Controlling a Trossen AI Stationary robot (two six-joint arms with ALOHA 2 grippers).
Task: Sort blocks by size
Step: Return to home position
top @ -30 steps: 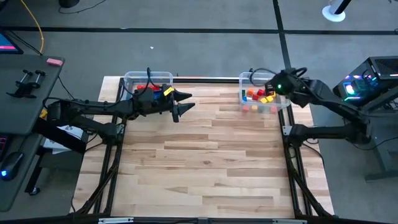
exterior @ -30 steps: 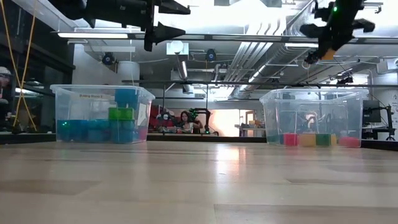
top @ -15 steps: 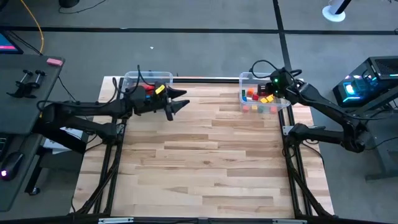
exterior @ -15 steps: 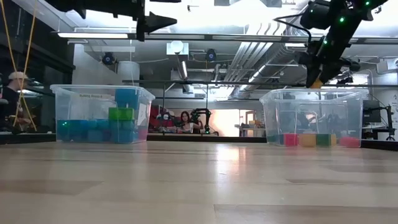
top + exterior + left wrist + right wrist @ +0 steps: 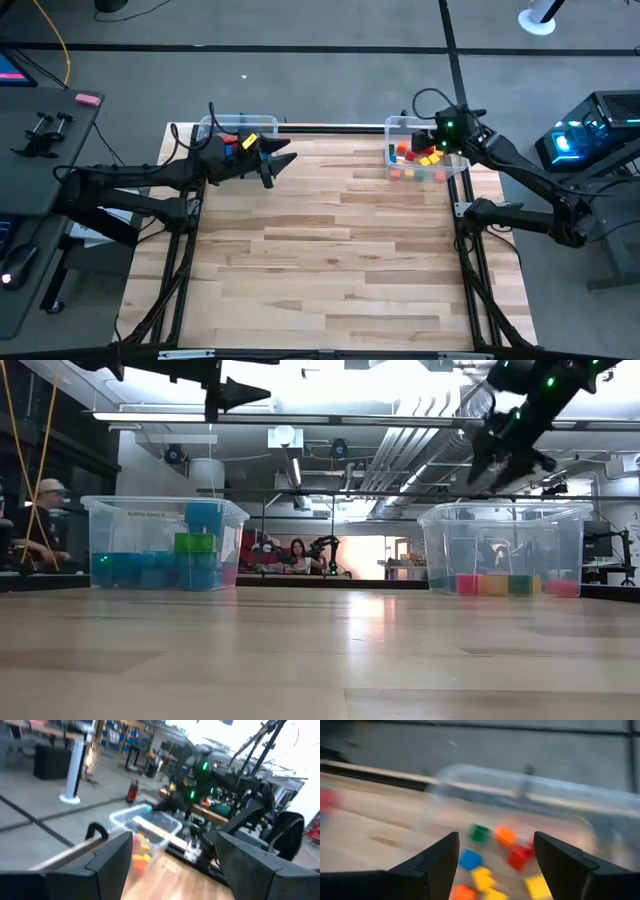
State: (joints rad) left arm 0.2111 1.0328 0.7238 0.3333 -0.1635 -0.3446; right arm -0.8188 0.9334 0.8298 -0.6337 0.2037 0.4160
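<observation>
Larger blocks in red and blue (image 5: 243, 141) lie in the clear left bin (image 5: 212, 127) at the table's far edge; in the low view they show blue and green (image 5: 190, 545). Small cubes (image 5: 418, 154) lie on the floor of the clear right bin (image 5: 393, 128); they also show in the right wrist view (image 5: 480, 865). My left gripper (image 5: 280, 170) is open and empty, high over the table just right of the left bin. My right gripper (image 5: 441, 140) is open and empty above the right bin.
The wooden table (image 5: 330, 260) lies bare from the bins to its near edge. People sit in the room beyond, one at the left (image 5: 40, 520) and one in the middle (image 5: 297, 553). A side desk (image 5: 40, 150) stands left of the table.
My left gripper has drawn back toward the table's left edge, nearer the left bin, staying high and open. My right gripper has dipped toward the right bin and opened over it.
</observation>
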